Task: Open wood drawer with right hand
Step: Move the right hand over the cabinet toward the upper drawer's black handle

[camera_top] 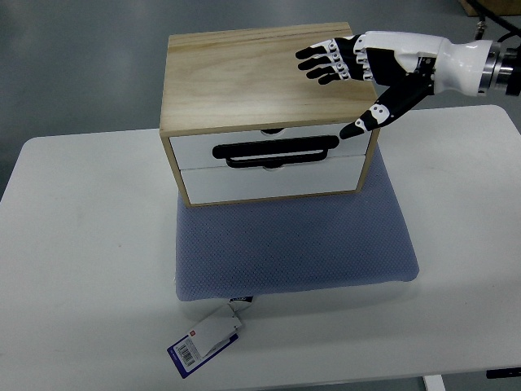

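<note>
Hovering: right robot hand (358, 69), fingers spread, empty, above wood drawer (269, 149) | rigid, light, slides | grip: black handle (275, 151), front centre | rests on blue mat (293, 240).

Right robot hand (358, 77) — fingers spread, thumb down

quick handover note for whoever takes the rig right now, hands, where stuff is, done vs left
Right hand: open, fingers spread over the top right of the wood drawer box, thumb pointing down by the upper drawer's right end; holds nothing.
Left hand: not in view.
Box sits on a blue-grey mat on the white table. Upper drawer with black handle and lower drawer both look shut. A tag lies by the mat's front edge.
Done: hand at box.
Left: grip handle, pull the drawer open.
</note>
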Available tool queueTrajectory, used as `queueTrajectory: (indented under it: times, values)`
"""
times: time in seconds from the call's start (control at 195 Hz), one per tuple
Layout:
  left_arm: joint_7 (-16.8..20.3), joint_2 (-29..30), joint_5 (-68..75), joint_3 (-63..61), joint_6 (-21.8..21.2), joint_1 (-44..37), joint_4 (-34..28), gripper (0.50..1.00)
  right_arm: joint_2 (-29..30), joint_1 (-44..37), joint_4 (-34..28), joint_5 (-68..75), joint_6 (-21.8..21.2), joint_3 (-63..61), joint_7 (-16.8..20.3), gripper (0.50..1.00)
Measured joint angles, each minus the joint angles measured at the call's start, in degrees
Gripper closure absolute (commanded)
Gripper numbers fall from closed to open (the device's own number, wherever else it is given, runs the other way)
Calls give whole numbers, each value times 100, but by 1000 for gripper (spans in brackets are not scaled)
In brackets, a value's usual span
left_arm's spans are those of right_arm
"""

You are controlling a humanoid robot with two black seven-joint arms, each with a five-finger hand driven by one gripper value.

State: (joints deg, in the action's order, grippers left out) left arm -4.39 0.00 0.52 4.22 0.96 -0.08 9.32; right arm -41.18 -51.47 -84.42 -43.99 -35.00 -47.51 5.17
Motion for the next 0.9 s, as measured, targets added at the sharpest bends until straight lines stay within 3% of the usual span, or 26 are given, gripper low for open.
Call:
queueTrajectory:
  times: [0.901]
  values:
    - [0,0,0,0,0,-1,0,500,678,-48,25,-1093,0,672,144,550]
